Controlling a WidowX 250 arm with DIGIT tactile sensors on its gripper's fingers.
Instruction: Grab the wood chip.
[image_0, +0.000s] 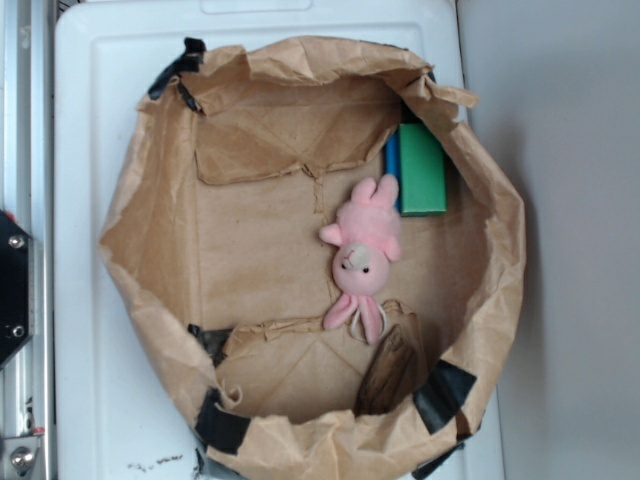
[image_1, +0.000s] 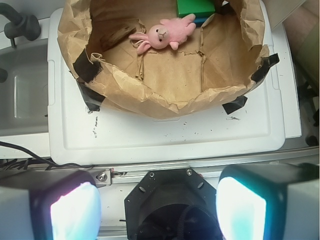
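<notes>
Gripper (image_1: 159, 210) wide open, empty, outside paper bag (image_1: 150, 97), well apart from wood chip (image_1: 116, 35). Chip lies inside, leaning at bag wall beside bunny's (image_1: 162, 34) ears, long axis diagonal, far-left of gripper.

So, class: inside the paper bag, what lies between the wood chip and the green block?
The pink plush bunny lies between the wood chip and the green block, seen in the exterior view.
</notes>
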